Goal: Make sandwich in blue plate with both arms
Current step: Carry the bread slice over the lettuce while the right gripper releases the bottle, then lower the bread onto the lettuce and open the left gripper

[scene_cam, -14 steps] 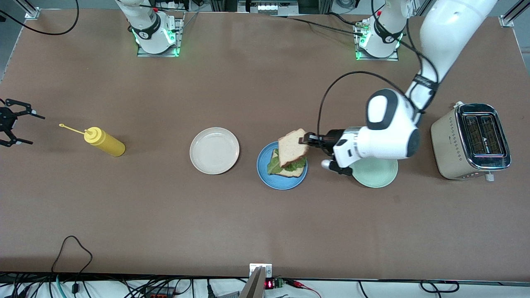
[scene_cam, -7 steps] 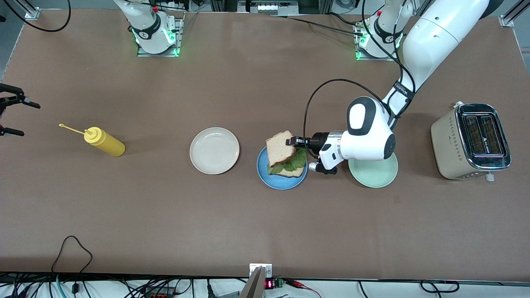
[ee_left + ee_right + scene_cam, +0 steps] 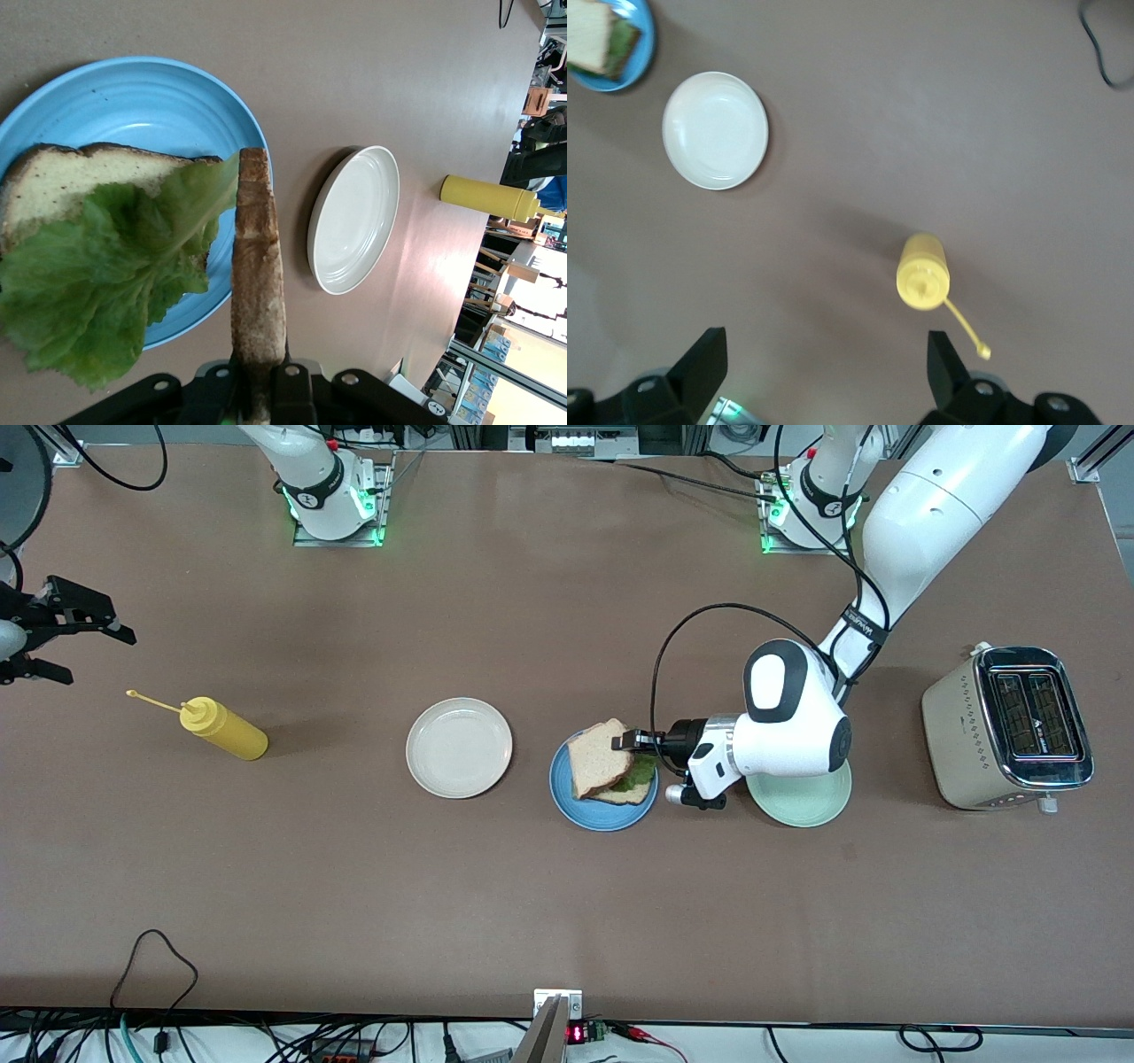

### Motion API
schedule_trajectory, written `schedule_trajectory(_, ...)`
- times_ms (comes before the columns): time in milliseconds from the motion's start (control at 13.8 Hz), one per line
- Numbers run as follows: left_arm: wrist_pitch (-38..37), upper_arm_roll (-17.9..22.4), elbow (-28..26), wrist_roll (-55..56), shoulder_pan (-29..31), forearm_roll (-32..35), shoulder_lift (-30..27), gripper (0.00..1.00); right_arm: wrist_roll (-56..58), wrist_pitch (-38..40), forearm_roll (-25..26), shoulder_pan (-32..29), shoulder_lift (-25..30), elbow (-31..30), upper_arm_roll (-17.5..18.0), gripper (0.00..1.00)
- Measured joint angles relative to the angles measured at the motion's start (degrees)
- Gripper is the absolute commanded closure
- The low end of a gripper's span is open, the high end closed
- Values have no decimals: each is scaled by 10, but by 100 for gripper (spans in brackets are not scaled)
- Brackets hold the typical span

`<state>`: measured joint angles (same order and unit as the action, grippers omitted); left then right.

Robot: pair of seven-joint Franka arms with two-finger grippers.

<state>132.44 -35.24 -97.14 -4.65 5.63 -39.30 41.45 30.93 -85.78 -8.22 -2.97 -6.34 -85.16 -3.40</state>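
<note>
plate (image 3: 602, 815): sky blue
bread slice (image 3: 595, 759): light tan, brown crust
lettuce (image 3: 97, 283): green
bottle (image 3: 223, 729): yellow
table (image 3: 567, 903): brown

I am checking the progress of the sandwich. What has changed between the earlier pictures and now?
The left end effector, still shut on the top bread slice, lowered it over the lettuce on the blue plate. The right end effector, open, shifted near the table's edge. Plates, mustard bottle and toaster stayed.

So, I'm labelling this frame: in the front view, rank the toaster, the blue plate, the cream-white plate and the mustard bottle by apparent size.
1. Toaster, largest.
2. Blue plate and cream-white plate: they look alike, so no ranking between them.
3. Yellow mustard bottle, smallest.
</note>
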Motion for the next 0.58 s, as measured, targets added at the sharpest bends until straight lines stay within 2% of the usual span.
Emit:
schedule_trajectory(218,5,2,0,-2,0,0,22,97,-122,21,14,33,0,12,-4,0)
schedule_trajectory(290,13,2,1,-8,0,0,30,92,-148,23,19,41,0,12,-5,0)
schedule_trajectory(362,18,2,1,-17,0,0,36,75,-162,23,28,48,-2,12,-6,0)
schedule_trajectory(435,20,2,1,-28,-1,0,41,41,-169,23,40,53,-3,11,-7,0)
schedule_trajectory(508,22,2,1,-39,-2,0,46,0,-179,23,56,59,-5,11,-8,0)
schedule_trajectory(580,23,2,2,-50,-2,0,49,0,-198,23,71,63,-7,11,-9,0)
